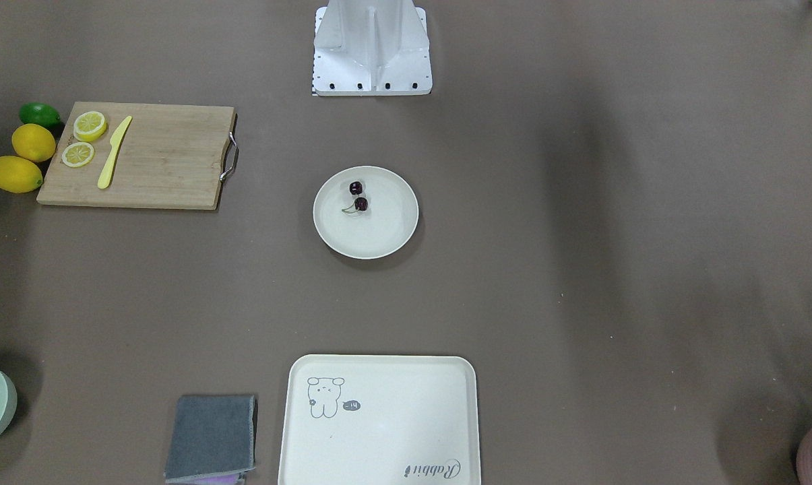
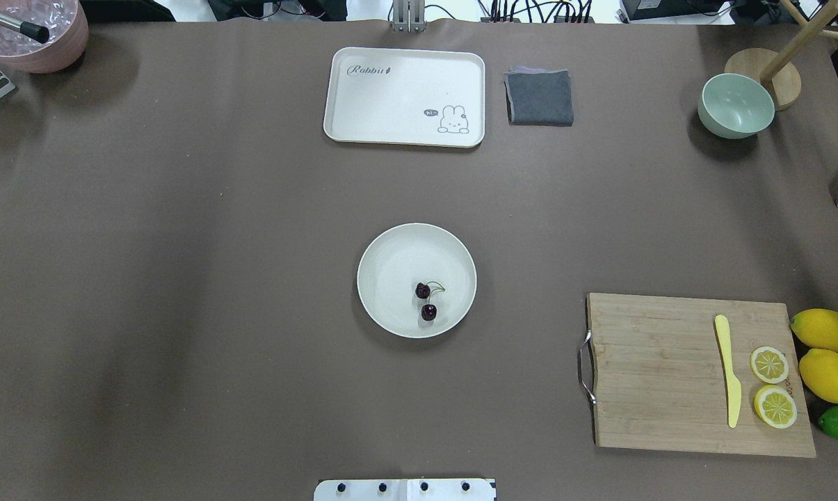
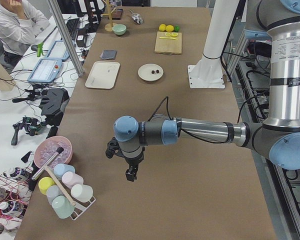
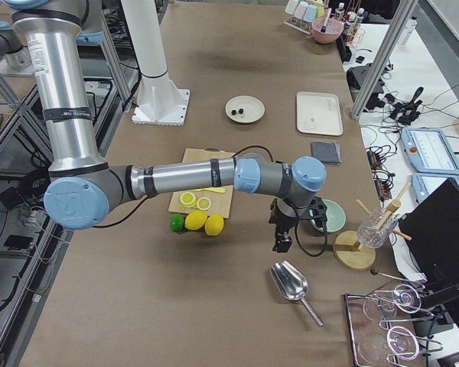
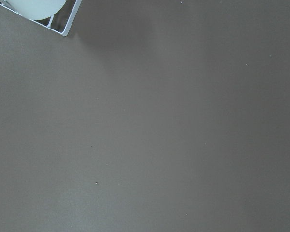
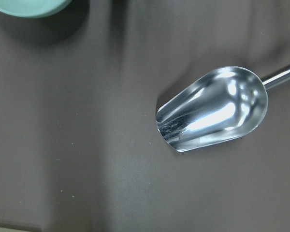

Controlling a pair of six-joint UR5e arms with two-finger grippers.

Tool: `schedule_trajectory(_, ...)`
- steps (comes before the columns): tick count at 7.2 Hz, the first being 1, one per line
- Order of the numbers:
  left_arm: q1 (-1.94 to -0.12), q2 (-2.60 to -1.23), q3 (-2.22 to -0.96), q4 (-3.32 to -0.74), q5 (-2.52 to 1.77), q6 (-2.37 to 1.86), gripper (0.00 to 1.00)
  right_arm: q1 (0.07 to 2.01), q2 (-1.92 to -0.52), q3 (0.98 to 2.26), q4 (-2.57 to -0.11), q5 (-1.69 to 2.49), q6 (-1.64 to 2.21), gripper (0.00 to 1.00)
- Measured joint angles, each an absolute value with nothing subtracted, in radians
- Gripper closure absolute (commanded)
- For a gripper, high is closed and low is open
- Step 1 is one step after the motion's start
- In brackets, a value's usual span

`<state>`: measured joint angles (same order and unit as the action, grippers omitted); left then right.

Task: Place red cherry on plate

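Observation:
The red cherry (image 1: pixel 358 197) (image 2: pixel 425 300), a pair of dark glossy fruits joined by a thin green stem, lies inside the round cream plate (image 1: pixel 379 236) (image 2: pixel 391 268) at the table's middle. Neither gripper is near it. The left gripper (image 3: pixel 131 175) hangs over bare table near the cup rack at the robot's left end. At the opposite end the right gripper (image 4: pixel 281 245) hangs above a metal scoop. Both show only in the side views, so I cannot tell whether they are open or shut. The wrist views show no fingers.
A wooden cutting board (image 2: pixel 697 376) carries a yellow knife (image 2: pixel 728 369) and lemon slices, with whole lemons (image 2: pixel 825 330) and a lime beside it. A cream tray (image 2: pixel 405 94), grey cloth (image 2: pixel 540 97), green bowl (image 2: pixel 735 104), pink bowl (image 2: pixel 33 31) and metal scoop (image 6: pixel 212 108) lie around.

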<state>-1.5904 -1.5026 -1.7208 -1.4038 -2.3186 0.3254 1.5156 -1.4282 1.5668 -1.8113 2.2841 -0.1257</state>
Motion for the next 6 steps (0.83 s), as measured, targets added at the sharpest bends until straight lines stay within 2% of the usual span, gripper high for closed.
schedule_trajectory(6, -1.593, -1.453, -1.761, -1.405, -2.317, 0.327, 0.02, 1.609, -1.532, 1.579, -1.728, 2.276, -0.162, 0.0)
